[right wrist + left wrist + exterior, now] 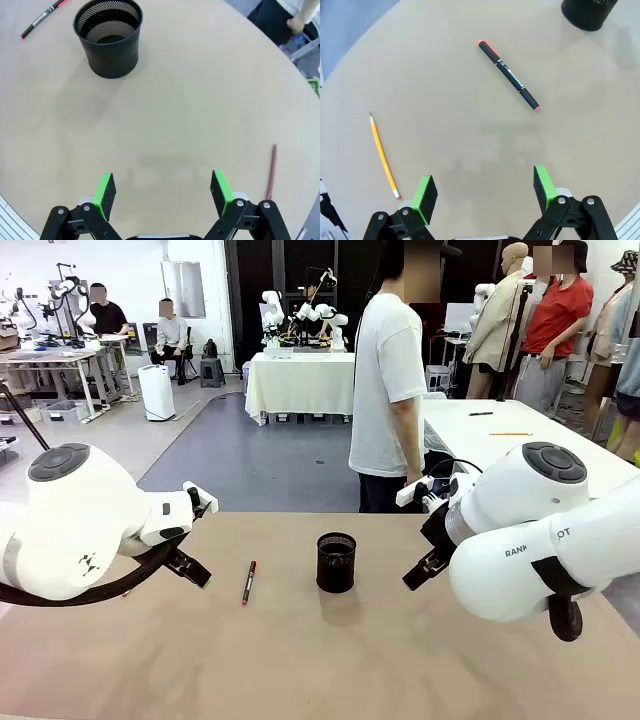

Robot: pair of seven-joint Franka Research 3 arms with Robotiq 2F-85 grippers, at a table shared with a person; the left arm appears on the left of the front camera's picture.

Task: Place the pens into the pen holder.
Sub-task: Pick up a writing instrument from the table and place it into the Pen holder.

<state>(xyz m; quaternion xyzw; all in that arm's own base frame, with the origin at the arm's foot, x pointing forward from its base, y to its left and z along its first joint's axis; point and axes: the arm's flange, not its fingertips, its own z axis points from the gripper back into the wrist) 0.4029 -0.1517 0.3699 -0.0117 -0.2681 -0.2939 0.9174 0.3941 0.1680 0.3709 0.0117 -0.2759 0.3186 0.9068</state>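
Nothing is in the pen holder (336, 562) yet: it stands empty near the middle of the table (300, 670), somewhat toward the far edge. All three pens lie flat on the top, so I judge the first pick is the step in hand. My left gripper (484, 189) hangs with its jaws wide apart and nothing between them; my right gripper (162, 192) is the same. The black pen (248, 582) lies just left of the holder. The yellow pencil (383, 156) lies nearer the left edge, and the brownish-red pencil (271, 171) toward the right edge. Next I should turn a wrist so the pads straddle one shaft crosswise, then descend to the tabletop before closing.
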